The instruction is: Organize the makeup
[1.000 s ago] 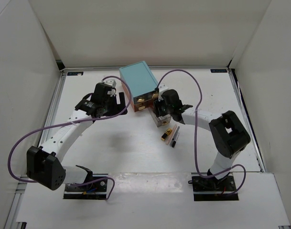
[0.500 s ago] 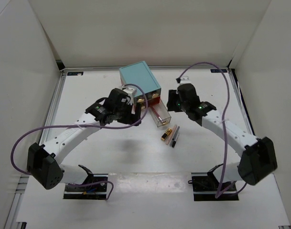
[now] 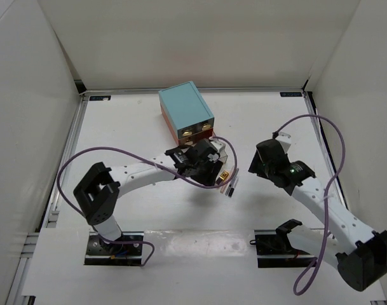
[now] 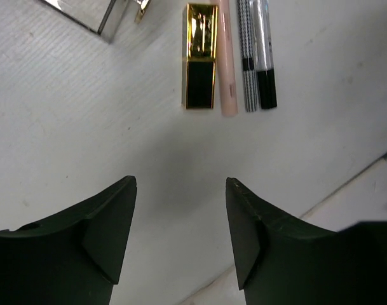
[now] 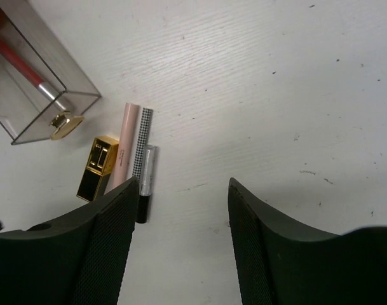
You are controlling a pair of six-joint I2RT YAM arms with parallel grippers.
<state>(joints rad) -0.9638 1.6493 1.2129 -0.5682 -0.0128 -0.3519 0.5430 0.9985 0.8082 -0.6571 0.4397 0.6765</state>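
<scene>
A gold lipstick tube (image 4: 200,54), a pale pink stick (image 4: 227,57), a black-and-white checked stick (image 4: 245,57) and a silver-and-black tube (image 4: 264,60) lie side by side on the white table. My left gripper (image 4: 180,190) is open and empty, hovering just short of them (image 3: 213,175). The same row shows in the right wrist view: lipstick (image 5: 99,166), pink stick (image 5: 124,149), checked stick (image 5: 142,147), silver tube (image 5: 145,178). My right gripper (image 5: 182,190) is open and empty, to the right of the row (image 3: 262,166). Sponges, compact and palette are out of view.
The teal drawer box (image 3: 185,109) stands at the back centre. A clear drawer (image 5: 34,82) with a gold knob (image 5: 65,124) is pulled out beside the makeup and holds a red stick (image 5: 18,60). White walls enclose the table.
My left arm swung right from beside the teal box to over the drawer and makeup. My right arm drew back from the drawer to the right and nearer.
</scene>
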